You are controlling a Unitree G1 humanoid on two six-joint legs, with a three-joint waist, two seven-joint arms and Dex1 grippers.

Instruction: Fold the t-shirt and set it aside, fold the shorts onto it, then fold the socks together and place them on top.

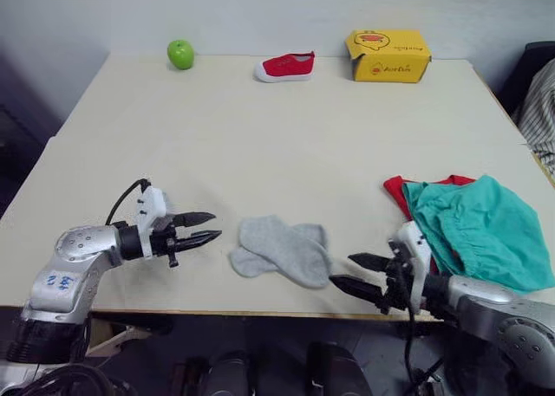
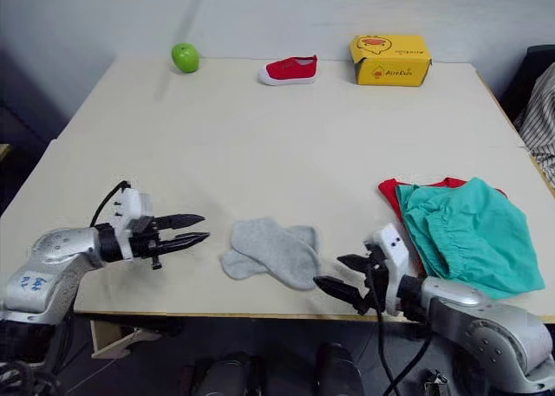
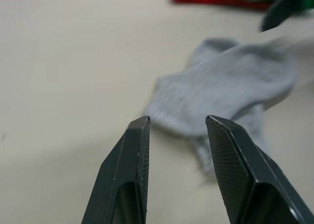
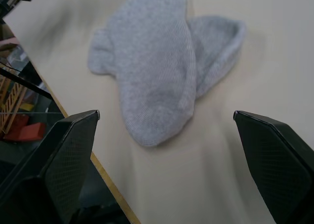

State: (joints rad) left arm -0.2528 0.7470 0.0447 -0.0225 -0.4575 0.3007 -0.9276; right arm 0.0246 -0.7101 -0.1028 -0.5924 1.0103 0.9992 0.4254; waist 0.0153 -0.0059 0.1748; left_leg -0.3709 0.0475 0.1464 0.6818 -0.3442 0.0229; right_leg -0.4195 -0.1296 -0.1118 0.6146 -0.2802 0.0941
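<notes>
Your left tool [image 1: 206, 226] and right tool [image 1: 354, 272], fingers apart and empty, flank the overlapped grey socks [image 1: 282, 249] near the desk [image 1: 260, 136] edge; teal shorts [image 1: 481, 229] cover the red t-shirt [image 1: 396, 191] at right.

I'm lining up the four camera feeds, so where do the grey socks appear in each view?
Left eye view: the socks lie near the table's front edge, between the two grippers.
Right eye view: same spot, socks.
Left wrist view: socks just beyond the fingertips.
Right wrist view: socks between and beyond the fingers.
Shared landmark: the table's front edge, hidden in the left wrist view.
</notes>
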